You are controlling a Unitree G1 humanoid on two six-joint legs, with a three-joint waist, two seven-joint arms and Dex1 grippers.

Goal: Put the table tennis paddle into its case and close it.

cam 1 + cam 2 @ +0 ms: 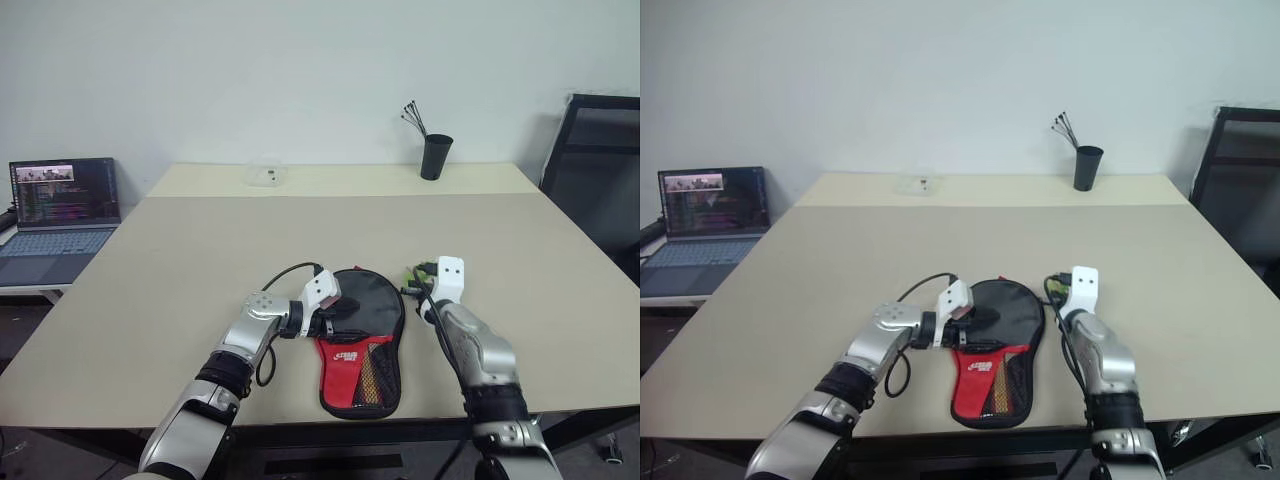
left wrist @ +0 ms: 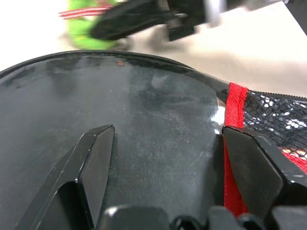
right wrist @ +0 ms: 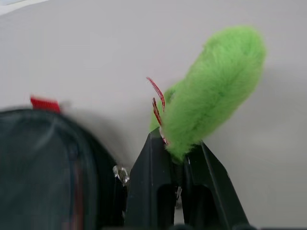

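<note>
On the beige counter [image 1: 200, 260] I press my spread left tool [image 1: 340, 312] on the soft, floppy case [image 1: 362, 345]; my right tool [image 3: 176, 152] is clamped on its fuzzy green zipper pull [image 3: 213, 91], the best handle.

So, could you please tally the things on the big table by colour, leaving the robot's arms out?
Black and red: 1, the case
Black: 1, the cup holding sticks, at the far edge
Green: 1, the fuzzy tag pinched in the right gripper
Clear: 1, the small container, also at the far edge
Total: 4
</note>
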